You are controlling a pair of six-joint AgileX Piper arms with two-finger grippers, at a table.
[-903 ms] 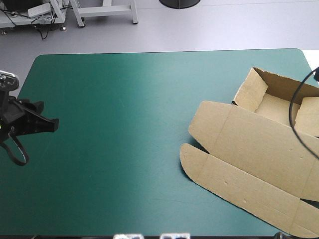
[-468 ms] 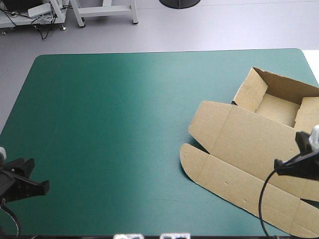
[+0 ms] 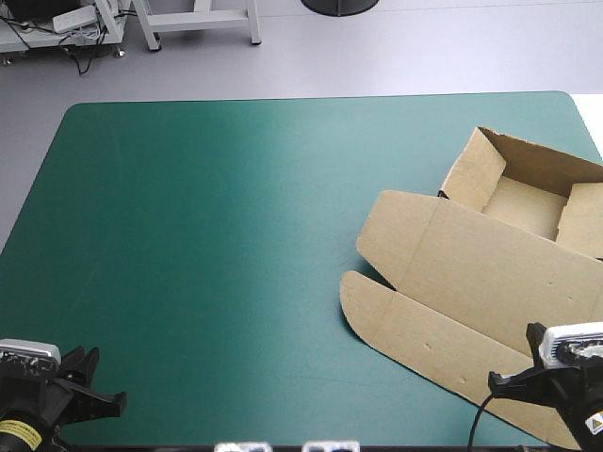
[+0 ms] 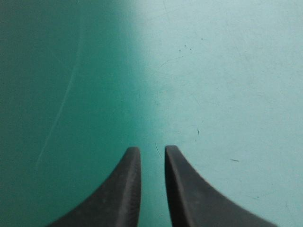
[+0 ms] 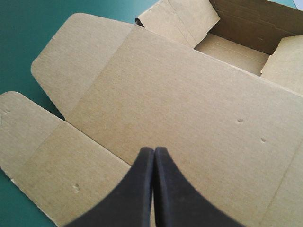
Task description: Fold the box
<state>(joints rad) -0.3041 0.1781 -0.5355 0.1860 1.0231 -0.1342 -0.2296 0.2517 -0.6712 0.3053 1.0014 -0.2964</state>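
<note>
Hovering over box [image 5: 189, 94] lid, R pincer [image 5: 154, 148] closed; L pincer [image 4: 152, 149] barely ajar.

There is one box [image 3: 471, 273], a single sheet of brown board, at the right edge of the surface. It has one open tray [image 3: 523, 205] toward the far right corner. It also has one lid [image 3: 480, 259] lying flat, with one long flap [image 3: 424, 344] along the lid's near side. Three raised walls of the tray show. Three small dents [image 5: 240, 120] mark the board in the right wrist view. One teal-green cover [image 3: 207, 235] carries it all. There are two grippers, the left gripper [image 3: 115, 403] at the near left corner and the right gripper [image 3: 495, 380] at the near right corner. Each has two black fingers [image 5: 142, 189], four in all.
</note>
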